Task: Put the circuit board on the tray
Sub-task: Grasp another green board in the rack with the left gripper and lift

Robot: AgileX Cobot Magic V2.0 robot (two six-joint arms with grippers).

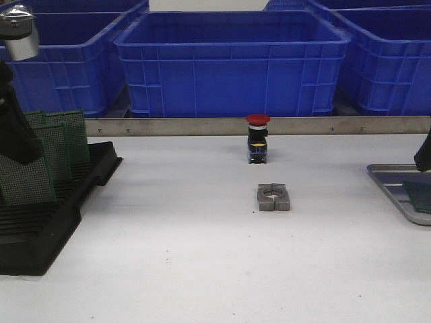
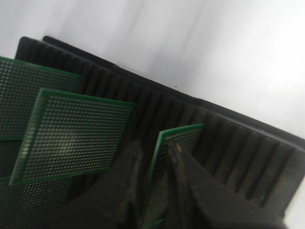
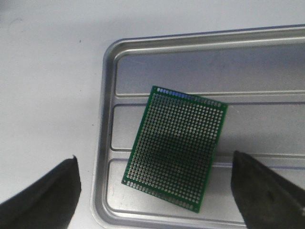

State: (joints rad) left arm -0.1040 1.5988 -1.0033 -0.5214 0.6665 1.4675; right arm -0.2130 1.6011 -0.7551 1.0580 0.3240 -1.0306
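On the white table, the shallow silver-grey metal tray [image 3: 107, 143] with rounded corners and a raised rim sat at the far right edge, and a green perforated circuit board [image 3: 175, 147] lay flat on its ridged floor, turned a little askew to the rim. The right gripper [image 3: 157, 191] hung above that board with its two black fingers [image 3: 45, 195] spread wide, one over the bare table beside the tray and the other over the tray floor, neither touching the board. Over at the left, the black slotted plastic rack [image 1: 47, 222] held several more green boards standing tilted in its grooves. The left gripper [image 2: 153, 191] was down among them, its dark fingers [image 2: 121, 191] drawn close on either side of one upright green board [image 2: 174, 157], gripping it by the edge while its foot sat in the rack. In the middle of the table a small grey metal block [image 1: 273, 197] with a round hole lay flat, and just behind it stood a red-capped push button [image 1: 257, 138] on a black body. A row of blue plastic crates [image 1: 232, 64] lined the back, beyond a metal strip
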